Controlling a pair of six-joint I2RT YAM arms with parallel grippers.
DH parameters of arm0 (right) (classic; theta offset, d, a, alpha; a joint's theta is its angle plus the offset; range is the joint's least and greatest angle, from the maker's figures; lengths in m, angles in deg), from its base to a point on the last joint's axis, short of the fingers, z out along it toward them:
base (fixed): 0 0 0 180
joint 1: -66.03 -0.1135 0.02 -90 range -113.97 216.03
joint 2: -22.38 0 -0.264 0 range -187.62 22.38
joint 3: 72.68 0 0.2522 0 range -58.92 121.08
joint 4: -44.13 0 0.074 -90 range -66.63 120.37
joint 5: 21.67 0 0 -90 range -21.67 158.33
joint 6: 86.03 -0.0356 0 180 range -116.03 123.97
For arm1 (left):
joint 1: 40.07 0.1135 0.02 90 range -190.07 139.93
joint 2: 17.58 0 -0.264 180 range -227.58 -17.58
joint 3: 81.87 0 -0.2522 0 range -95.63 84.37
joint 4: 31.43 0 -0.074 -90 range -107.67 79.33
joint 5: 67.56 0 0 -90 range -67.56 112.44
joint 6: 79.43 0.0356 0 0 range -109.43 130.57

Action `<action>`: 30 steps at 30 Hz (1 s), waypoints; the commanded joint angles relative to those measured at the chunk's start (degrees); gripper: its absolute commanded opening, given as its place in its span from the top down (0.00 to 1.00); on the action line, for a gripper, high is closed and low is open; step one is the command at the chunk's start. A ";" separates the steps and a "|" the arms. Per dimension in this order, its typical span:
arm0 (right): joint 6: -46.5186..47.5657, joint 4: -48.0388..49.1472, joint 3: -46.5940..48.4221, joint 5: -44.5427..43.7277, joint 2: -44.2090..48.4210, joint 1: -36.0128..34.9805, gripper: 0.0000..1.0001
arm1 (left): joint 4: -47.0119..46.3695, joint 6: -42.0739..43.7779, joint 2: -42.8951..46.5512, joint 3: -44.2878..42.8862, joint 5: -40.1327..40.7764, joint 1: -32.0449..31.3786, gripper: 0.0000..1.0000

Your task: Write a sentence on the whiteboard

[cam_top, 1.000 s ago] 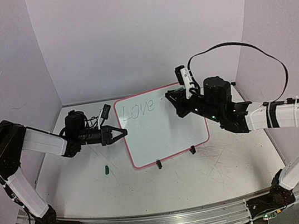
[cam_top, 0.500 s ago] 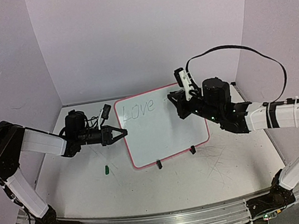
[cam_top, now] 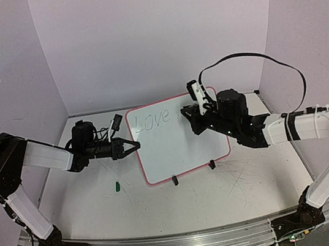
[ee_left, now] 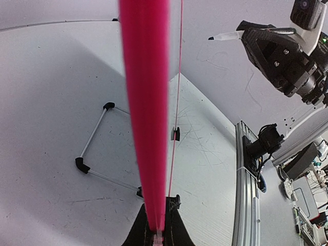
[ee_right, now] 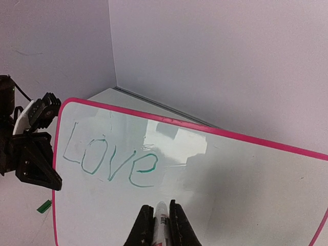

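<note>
The whiteboard (cam_top: pixel 183 145) stands tilted on the table, white with a pink frame. Green handwriting (cam_top: pixel 152 122) on its upper left reads "Love" (ee_right: pixel 110 159). My left gripper (cam_top: pixel 134 146) is shut on the board's left frame edge (ee_left: pixel 146 102), seen edge-on between its fingers in the left wrist view (ee_left: pixel 158 228). My right gripper (cam_top: pixel 189 114) is shut on a white marker (ee_right: pixel 161 223). The marker points at the board (ee_right: pixel 236 189) just right of and below the "e". In the left wrist view its tip (ee_left: pixel 212 38) appears a little off the board's face.
A small green cap (cam_top: pixel 117 185) lies on the table left of the board. Two black clip feet (cam_top: pixel 174 181) (cam_top: pixel 211 165) hold the board's lower edge. A wire stand (ee_left: pixel 97 148) props it from behind. A black cable (cam_top: pixel 254 57) loops above the right arm. Walls close the back and sides.
My right gripper has moved down a little with the marker, near the end of "Love". The left gripper and the board have stayed put.
</note>
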 commanded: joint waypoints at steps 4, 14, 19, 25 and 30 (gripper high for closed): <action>-3.53 5.08 -0.63 -3.17 1.62 1.24 1.00 | 1.53 4.07 -0.51 -2.13 7.10 0.31 1.00; -3.69 6.28 2.71 -4.38 -1.02 1.56 1.00 | 1.75 4.23 0.34 -1.95 7.03 0.34 1.00; -4.61 6.28 5.17 -3.97 -3.26 2.05 1.00 | 1.87 4.32 0.38 -1.97 6.94 0.33 1.00; -4.75 6.28 6.83 -4.93 -4.95 2.35 1.00 | 1.91 4.55 0.52 -1.89 7.03 0.33 1.00; -5.09 6.29 7.40 -3.56 -5.84 2.65 1.00 | 1.98 4.67 0.46 -1.89 6.95 0.33 1.00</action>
